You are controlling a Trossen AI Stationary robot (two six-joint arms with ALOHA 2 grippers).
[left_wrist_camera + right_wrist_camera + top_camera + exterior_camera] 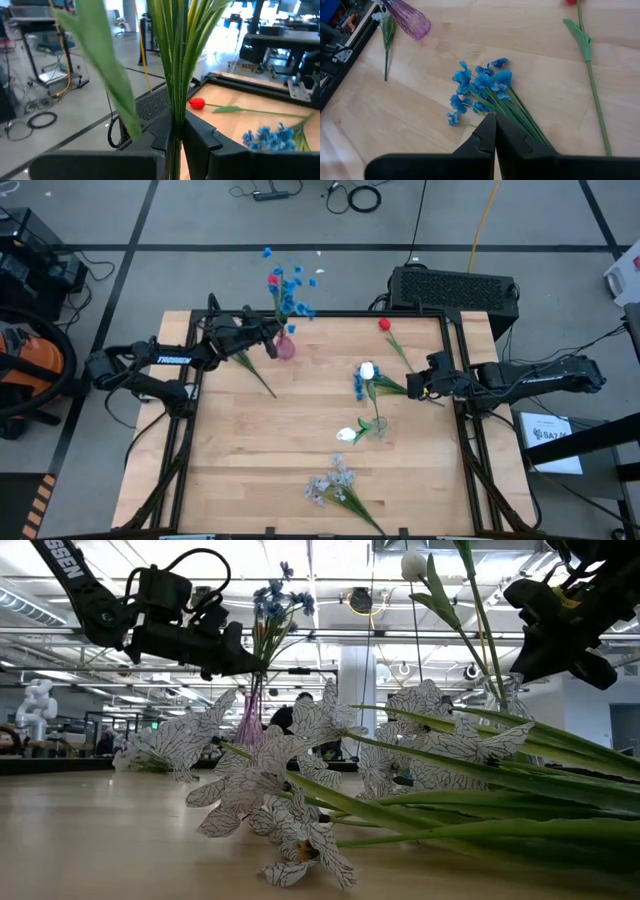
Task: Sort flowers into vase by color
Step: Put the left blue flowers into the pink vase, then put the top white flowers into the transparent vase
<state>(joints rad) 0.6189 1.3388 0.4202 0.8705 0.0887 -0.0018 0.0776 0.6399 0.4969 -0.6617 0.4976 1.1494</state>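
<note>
The flowers, artificial ones on long thin green plastic stems, are spread about the pale wooden table [240, 470]: a blue small-blossom spray [290, 288] already stands in the pink glass bud vase [285, 347] at the far left part of the table, a red tulip bud [384, 324] lies near the far right corner, a second blue spray [481, 85] lies just ahead of my right gripper [495, 125], and a pale lavender-white spray [333, 481] lies at the near edge. My left gripper [176, 131] is clamped on a bundle of green stems [175, 60] beside the vase; my right gripper's fingers are pressed together, empty, over the blue spray's stems. I judge these flowers very light, with springy, smooth stems that could twist or slip between narrow fingers, and soft fabric blossoms that crush. I would grip mid-stem, below the leaves, never on the heads. The vase looks narrow and easily tipped.
</note>
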